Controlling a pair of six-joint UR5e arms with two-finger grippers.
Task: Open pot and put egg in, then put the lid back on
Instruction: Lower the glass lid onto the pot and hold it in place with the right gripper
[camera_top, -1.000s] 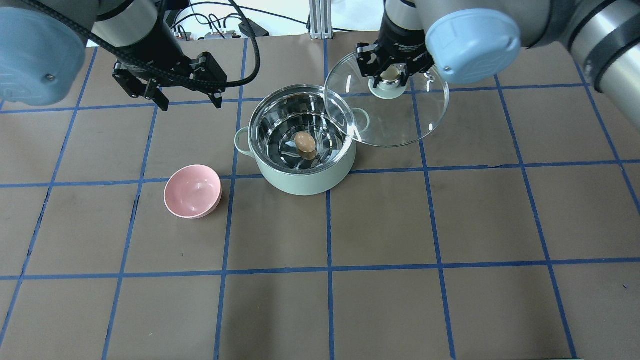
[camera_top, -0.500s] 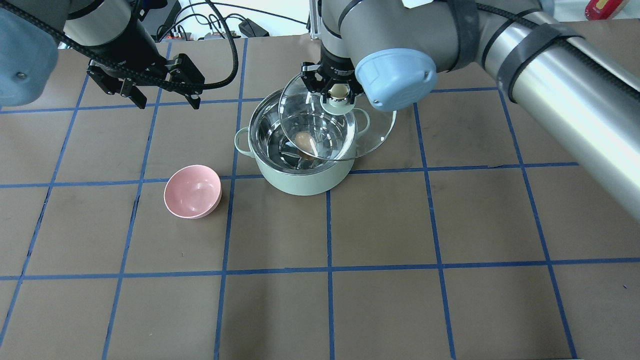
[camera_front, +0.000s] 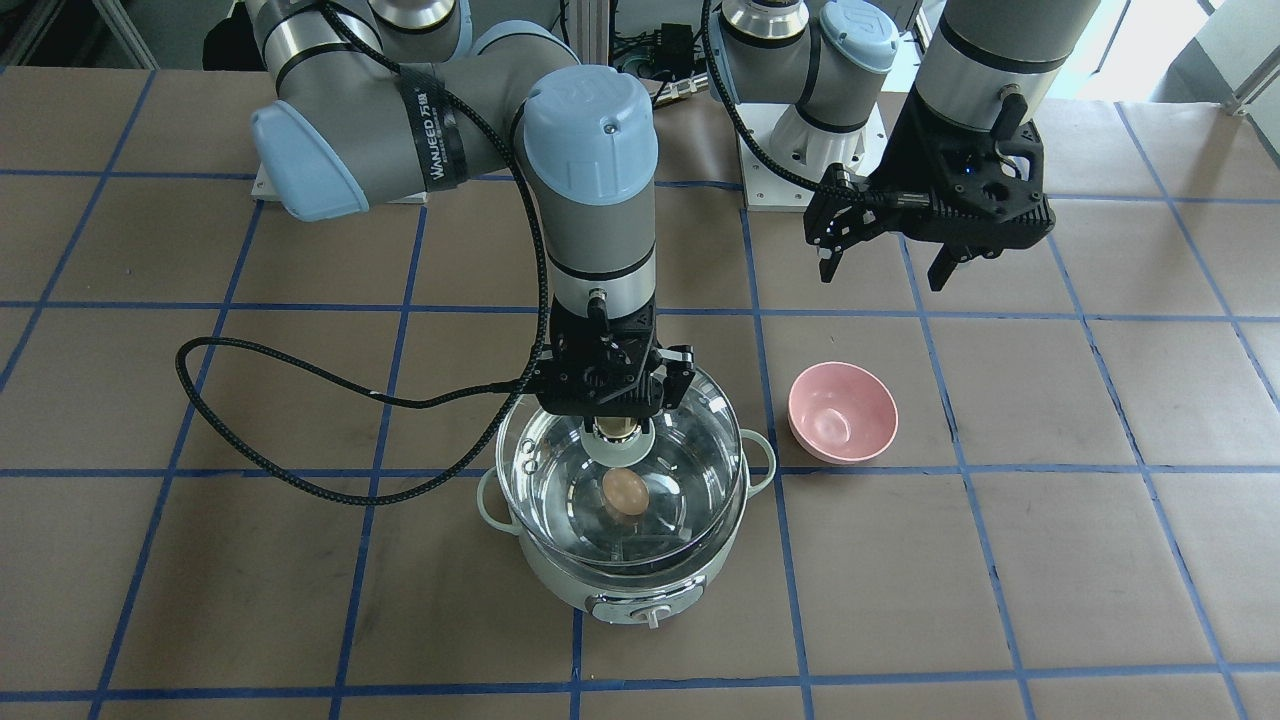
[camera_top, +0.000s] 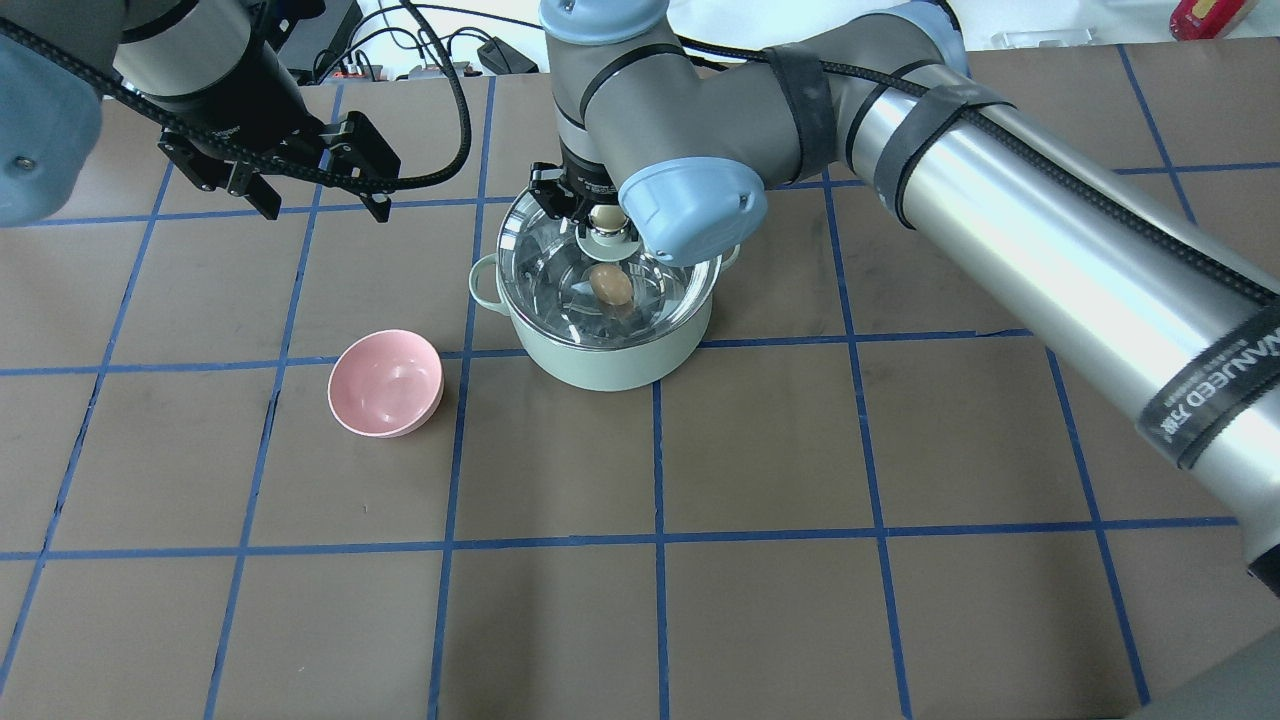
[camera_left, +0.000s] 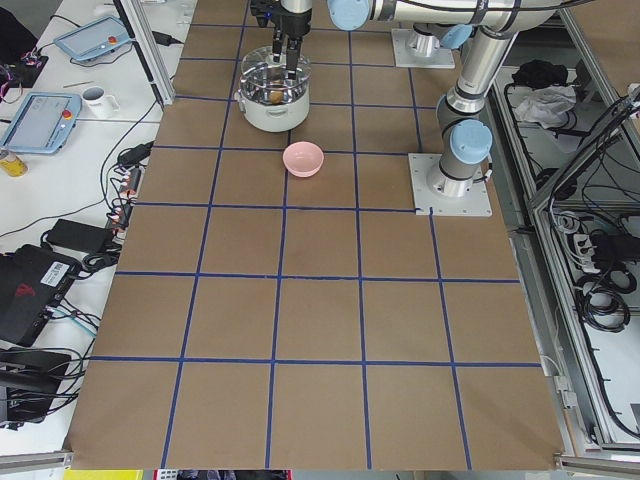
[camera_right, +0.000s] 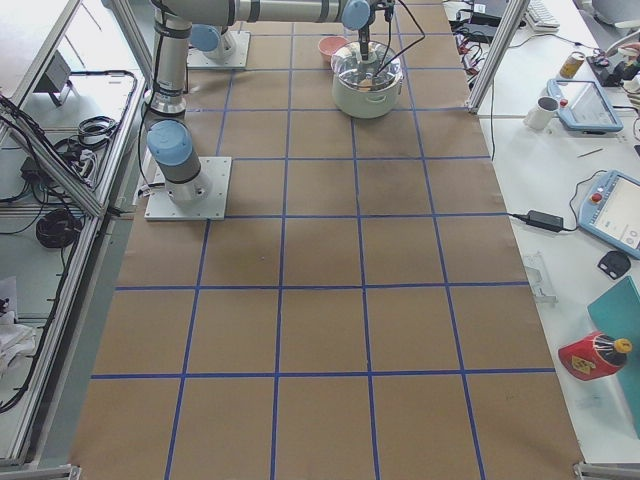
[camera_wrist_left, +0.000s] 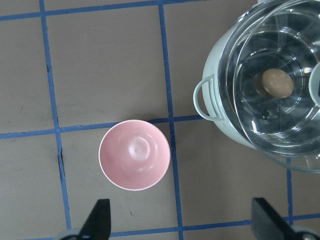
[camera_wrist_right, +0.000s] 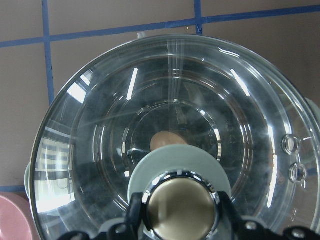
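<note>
The mint-green pot (camera_top: 600, 355) stands on the table with the tan egg (camera_top: 610, 284) inside; the egg also shows in the front view (camera_front: 625, 492). My right gripper (camera_top: 603, 218) is shut on the beige-topped knob of the glass lid (camera_top: 545, 265) and holds the lid over the pot's mouth, roughly centred. I cannot tell whether the lid's rim touches the pot. In the right wrist view the lid (camera_wrist_right: 100, 125) fills the frame with the egg (camera_wrist_right: 167, 140) under the glass. My left gripper (camera_top: 325, 205) is open and empty, to the left of the pot and further back.
A pink bowl (camera_top: 385, 383) sits empty to the front left of the pot, and shows under my left gripper in the left wrist view (camera_wrist_left: 134, 154). Blue tape lines grid the brown table (camera_top: 760, 450). A black cable hangs in a loop from my right arm beside the pot (camera_front: 250, 440).
My right arm has carried the lid leftward from beside the pot to over its mouth. My left gripper has drifted slightly left and back, still open.
</note>
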